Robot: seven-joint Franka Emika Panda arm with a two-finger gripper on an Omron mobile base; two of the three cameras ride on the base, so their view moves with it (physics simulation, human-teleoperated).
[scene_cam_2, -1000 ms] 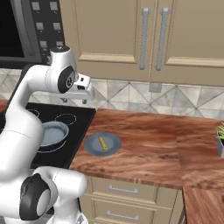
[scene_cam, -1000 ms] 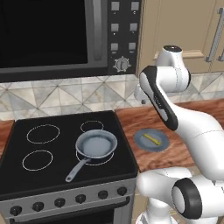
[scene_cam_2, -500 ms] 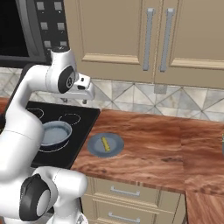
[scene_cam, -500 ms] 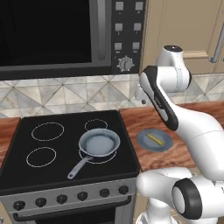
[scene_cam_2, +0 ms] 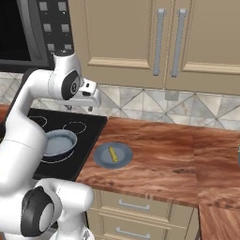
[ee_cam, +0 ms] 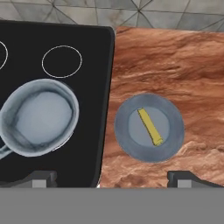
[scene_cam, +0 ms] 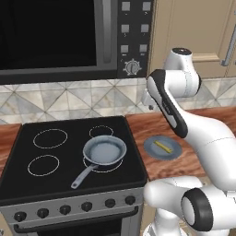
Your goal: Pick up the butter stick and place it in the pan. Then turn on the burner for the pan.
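The butter stick [ee_cam: 150,127] is a small, thin, pale-yellow bar with straight edges. It lies flat on a round grey-blue plate [ee_cam: 168,144], a little right of the centre in the hand view. There its long axis runs on a diagonal, from the upper left end down to the lower right end. In the left base view the butter stick [scene_cam: 162,146] also slants from upper left to lower right, and the plate [scene_cam: 151,150] sits on the wooden counter [scene_cam: 143,126] just beside the right edge of the black cooktop [scene_cam: 18,175]. In the right base view the stick [scene_cam_2: 113,154] looks almost upright in the frame, on the plate [scene_cam_2: 102,160].

The pan [ee_cam: 38,117] is round and grey-blue with a shallow rim. It stands on the front-right burner [scene_cam: 109,167], whose white circle is partly seen under it. In the left base view its long thin handle [scene_cam: 83,175] points to the lower left.

The gripper [scene_cam_2: 80,108] hangs in the air above the counter, well apart from the plate. Its fingers [ee_cam: 181,177] are spread fully wide and hold nothing.
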